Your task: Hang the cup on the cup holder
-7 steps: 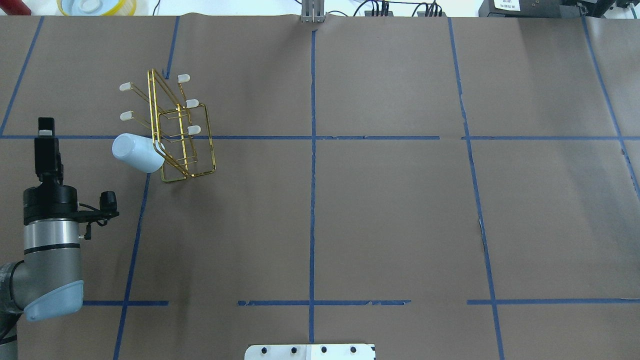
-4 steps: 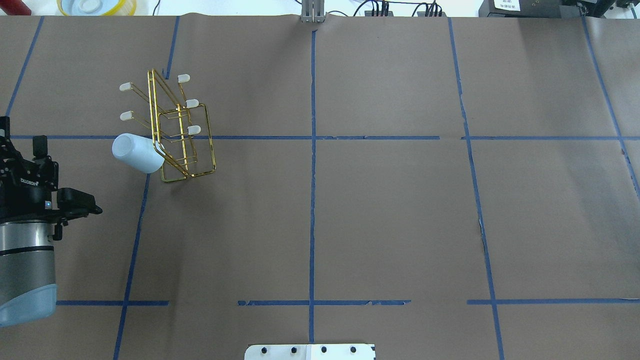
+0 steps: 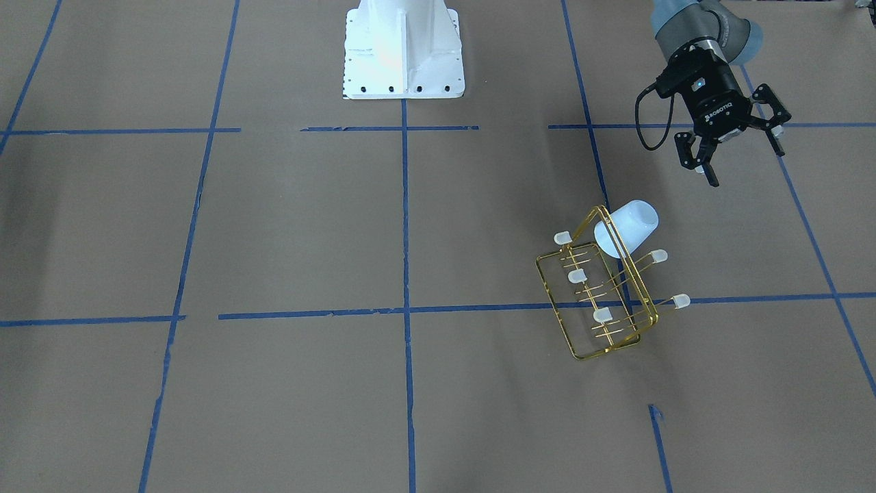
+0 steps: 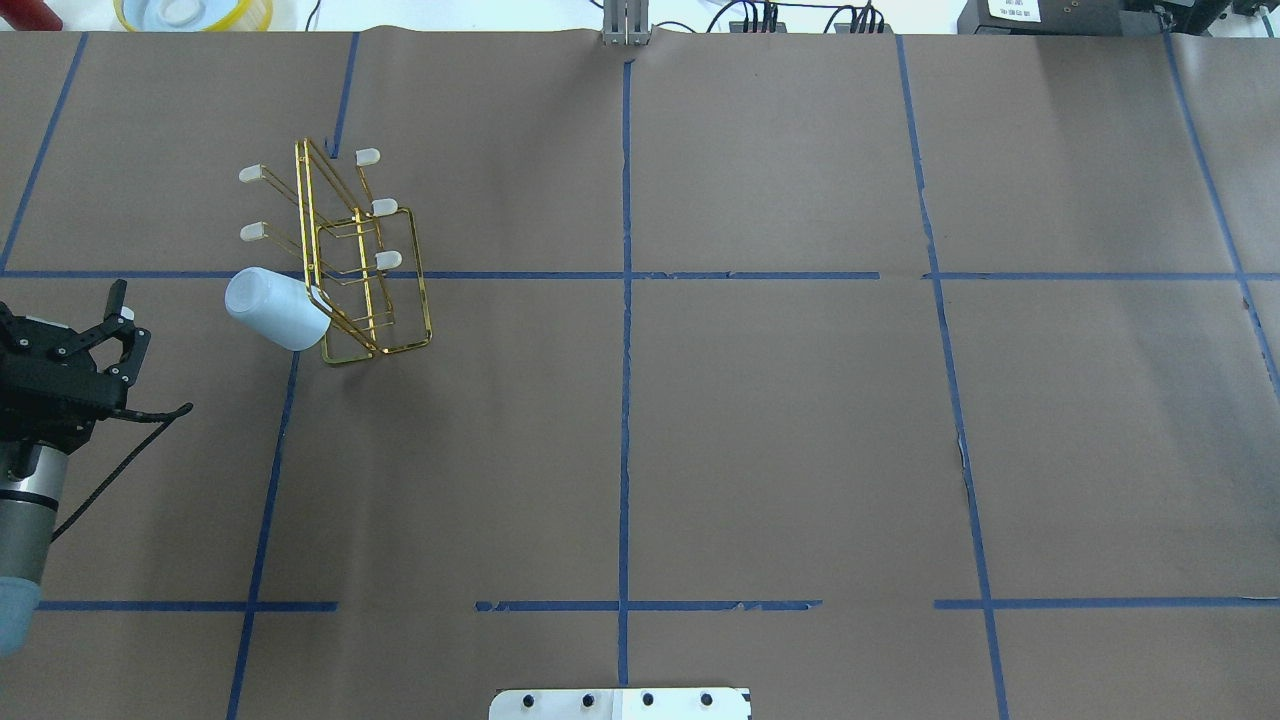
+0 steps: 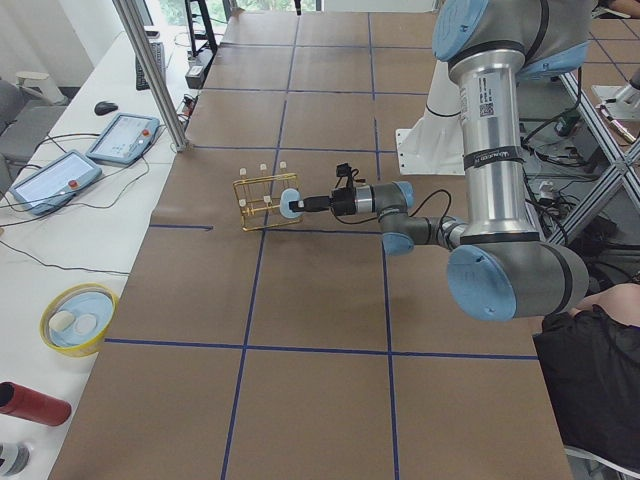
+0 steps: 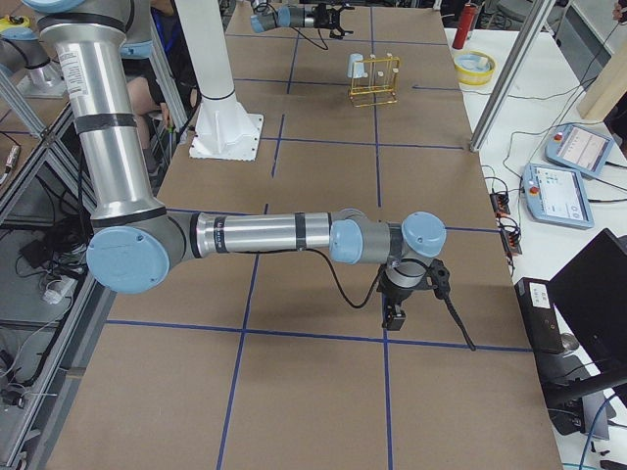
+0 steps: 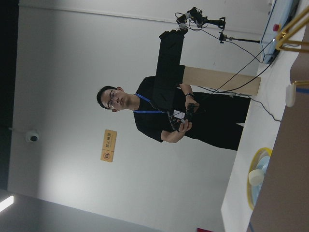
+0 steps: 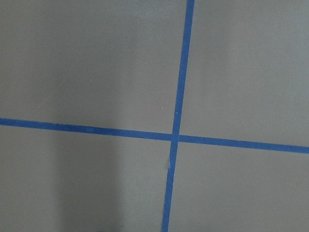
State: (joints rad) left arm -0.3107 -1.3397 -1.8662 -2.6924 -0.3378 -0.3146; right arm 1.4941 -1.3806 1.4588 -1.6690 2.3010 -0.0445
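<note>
Nearest the robot, the left claw [image 3: 744, 159] hangs spread and empty, apart from the cup [image 3: 628, 229], which sits mouth-first over the closest prong of the gold rack [image 3: 602, 305] on the worktop [image 3: 274, 226], so hanging looks done; the right claw [image 6: 396, 315] is spread too.

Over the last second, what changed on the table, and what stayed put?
The left gripper drew back toward the robot's left side and rolled at the wrist; it is open, holding nothing. The cup stayed hung on the cup holder, which did not move.
</note>
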